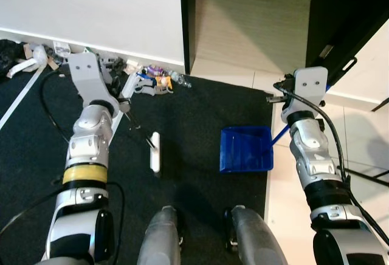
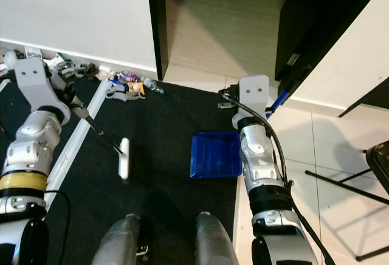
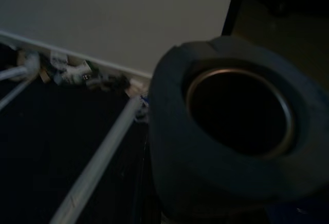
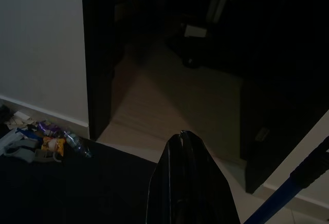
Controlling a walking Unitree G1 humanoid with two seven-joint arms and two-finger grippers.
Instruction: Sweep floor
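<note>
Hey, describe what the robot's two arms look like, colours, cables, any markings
Both arms are built of silver-grey segmented shells with black joints. The left arm carries a yellow band around its forearm and a black cable looping beside it. The right arm has a black cable running down its length. Each wrist ends in a pale grey plate with two small dark holes.

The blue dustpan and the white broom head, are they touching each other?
Apart. In the left eye view, a wide strip of bare dark carpet lies between the blue dustpan and the white broom head; the right eye view shows the same gap.
</note>
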